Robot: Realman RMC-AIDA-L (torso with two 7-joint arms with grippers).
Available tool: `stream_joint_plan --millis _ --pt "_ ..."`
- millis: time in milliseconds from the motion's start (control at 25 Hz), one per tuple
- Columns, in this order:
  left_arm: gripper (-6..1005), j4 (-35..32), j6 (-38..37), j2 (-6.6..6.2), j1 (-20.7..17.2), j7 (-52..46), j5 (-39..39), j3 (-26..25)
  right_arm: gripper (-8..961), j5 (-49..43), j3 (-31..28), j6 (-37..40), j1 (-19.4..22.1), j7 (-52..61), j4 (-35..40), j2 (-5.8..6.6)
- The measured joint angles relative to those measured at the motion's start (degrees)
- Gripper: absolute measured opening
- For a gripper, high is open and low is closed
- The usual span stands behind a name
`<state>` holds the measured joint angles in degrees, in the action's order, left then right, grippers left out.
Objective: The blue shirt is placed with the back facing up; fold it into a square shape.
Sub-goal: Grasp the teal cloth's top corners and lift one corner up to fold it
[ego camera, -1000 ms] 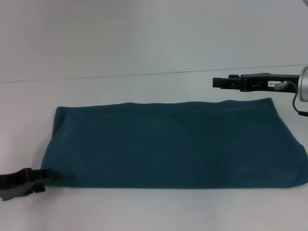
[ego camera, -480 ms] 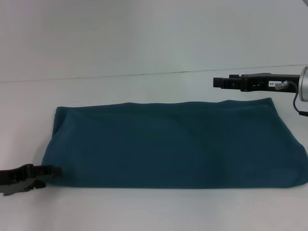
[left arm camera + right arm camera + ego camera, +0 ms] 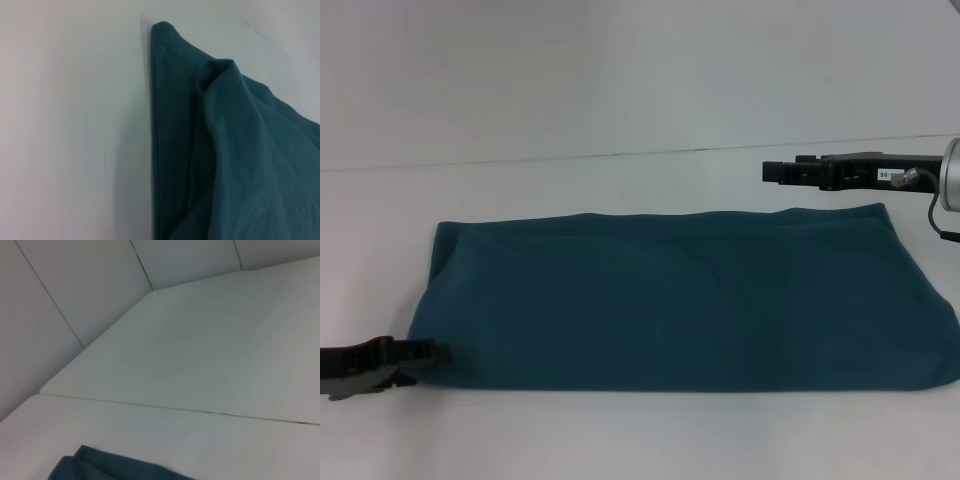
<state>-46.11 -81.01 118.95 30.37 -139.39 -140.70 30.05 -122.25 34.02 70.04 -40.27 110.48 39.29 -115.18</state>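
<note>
Blue shirt (image 3: 685,300) flat, long axis left-right; left claw (image 3: 425,352) at corner.

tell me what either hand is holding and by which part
Cannot be told: the left hand is at the blue shirt's near left corner, grip unclear. The right hand hovers past its far edge, holding nothing.

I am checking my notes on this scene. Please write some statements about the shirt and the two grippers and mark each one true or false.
1. The blue shirt lies as a wide band on the white table. True.
2. The left gripper is at the shirt's near left corner. True.
3. The right gripper rests on the middle of the shirt. False: it is beyond the shirt's far edge, toward the right end.
4. The shirt is already a square. False: it is much wider than deep.
</note>
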Motion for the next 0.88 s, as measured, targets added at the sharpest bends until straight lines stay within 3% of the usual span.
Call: stream_joint_plan --millis 880 --pt "669 1.0 2.9 -0.03 2.0 0.6 -0.2 1.9 746 0.1 0.0 -0.2 0.0 -0.2 0.0 -0.22"
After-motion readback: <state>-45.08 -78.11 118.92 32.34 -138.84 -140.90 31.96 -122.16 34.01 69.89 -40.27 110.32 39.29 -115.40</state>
